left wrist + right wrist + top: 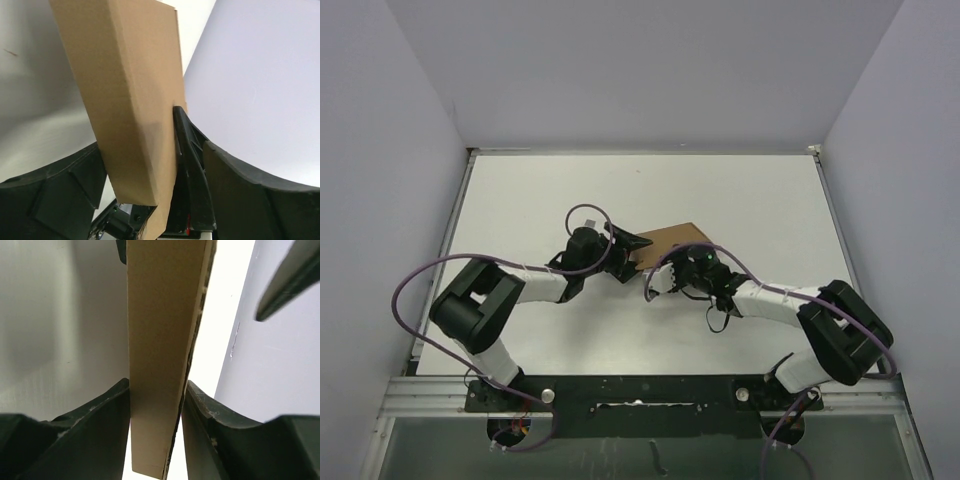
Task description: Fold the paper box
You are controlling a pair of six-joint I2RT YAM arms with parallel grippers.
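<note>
Clamps the paper box (160, 340) edge-on in the right gripper (156, 385), both fingers against its faces. Straddles it with the left gripper (136, 130) too; loose, not gripped. Keeps it mid-desk (750, 200), between both arms.

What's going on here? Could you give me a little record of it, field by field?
object: paper box, brown and slim, between both grippers
right gripper: shut on the paper box, one finger on each face
left gripper: box between its fingers, not gripped
surface: white table
</note>
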